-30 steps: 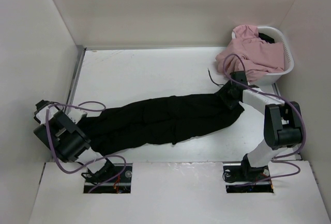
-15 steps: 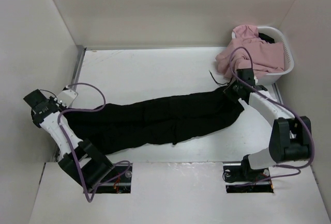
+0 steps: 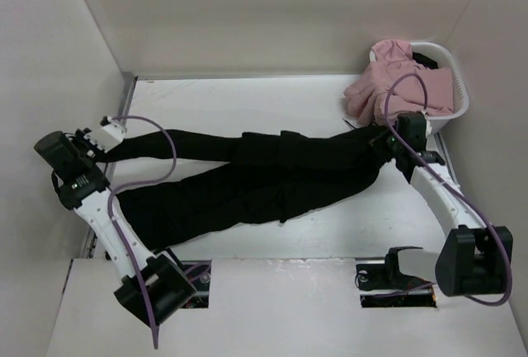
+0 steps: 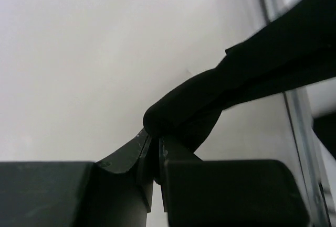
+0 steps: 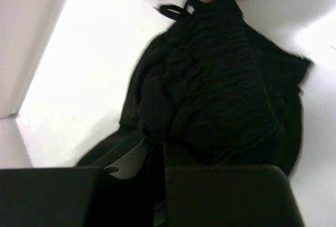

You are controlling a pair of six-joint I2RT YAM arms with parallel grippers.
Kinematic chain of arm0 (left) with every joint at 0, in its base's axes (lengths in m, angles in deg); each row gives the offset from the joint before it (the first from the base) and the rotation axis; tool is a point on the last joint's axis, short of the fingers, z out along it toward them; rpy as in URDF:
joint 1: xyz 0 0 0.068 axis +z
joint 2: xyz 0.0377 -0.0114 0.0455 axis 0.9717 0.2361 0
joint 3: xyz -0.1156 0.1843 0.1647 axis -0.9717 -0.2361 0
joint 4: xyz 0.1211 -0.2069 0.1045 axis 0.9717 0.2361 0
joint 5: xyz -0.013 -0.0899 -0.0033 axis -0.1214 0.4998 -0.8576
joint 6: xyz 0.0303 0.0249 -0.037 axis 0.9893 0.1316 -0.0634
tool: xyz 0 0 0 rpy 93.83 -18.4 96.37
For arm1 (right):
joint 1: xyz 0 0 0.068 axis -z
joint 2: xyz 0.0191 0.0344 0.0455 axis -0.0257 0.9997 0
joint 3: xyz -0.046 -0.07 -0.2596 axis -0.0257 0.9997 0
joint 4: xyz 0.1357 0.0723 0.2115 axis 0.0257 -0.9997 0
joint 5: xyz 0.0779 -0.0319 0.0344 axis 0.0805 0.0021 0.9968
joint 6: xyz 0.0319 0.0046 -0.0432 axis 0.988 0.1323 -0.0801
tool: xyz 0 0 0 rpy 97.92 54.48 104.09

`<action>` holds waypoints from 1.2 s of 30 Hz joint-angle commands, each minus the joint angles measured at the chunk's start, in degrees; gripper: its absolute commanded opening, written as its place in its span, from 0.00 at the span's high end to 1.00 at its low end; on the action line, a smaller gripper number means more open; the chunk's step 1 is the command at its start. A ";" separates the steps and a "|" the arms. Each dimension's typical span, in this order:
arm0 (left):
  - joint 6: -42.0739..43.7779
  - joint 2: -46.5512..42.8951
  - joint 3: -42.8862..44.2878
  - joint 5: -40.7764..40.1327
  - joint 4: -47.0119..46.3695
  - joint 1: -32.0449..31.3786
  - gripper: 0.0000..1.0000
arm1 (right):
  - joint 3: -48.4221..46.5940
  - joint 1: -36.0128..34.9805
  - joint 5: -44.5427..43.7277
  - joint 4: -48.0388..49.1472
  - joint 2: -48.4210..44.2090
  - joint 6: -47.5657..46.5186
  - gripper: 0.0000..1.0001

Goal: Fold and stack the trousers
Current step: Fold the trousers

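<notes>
trousers (image 3: 264, 177) stretched between left gripper (image 4: 156, 144) and right gripper (image 3: 388, 143)

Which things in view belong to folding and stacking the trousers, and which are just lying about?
Job in hand:
long black soft-fabric trousers
left gripper, jaws shut on a leg end
right gripper, jaws shut on cloth at the waist end

Lying about:
pale pink garment
white plastic basket that the pink garment is heaped in

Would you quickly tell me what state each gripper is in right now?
Left gripper: closed, pinching a leg end of the trousers.
Right gripper: closed, holding the trousers at the waistband end.
</notes>
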State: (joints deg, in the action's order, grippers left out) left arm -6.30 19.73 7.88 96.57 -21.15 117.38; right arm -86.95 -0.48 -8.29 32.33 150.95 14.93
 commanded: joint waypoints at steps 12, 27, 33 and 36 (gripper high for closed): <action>25.13 -10.68 -20.26 -19.88 37.49 1.64 0.86 | 21.93 9.20 -0.40 -2.68 -15.37 2.87 0.17; 32.88 -0.16 1.14 -10.51 46.29 14.72 0.40 | 17.64 9.74 2.41 1.18 -7.15 11.12 0.00; 16.63 7.33 2.77 -7.84 39.19 5.97 0.35 | 13.85 6.93 -1.62 1.18 3.24 13.67 0.00; 9.33 8.90 -5.31 -11.96 27.08 -2.12 0.32 | 12.97 6.05 -3.99 0.83 5.61 14.29 0.00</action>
State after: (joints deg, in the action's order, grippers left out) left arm 11.95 27.33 8.12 84.25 14.17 120.35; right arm -71.96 6.51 -8.48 32.09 155.00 27.19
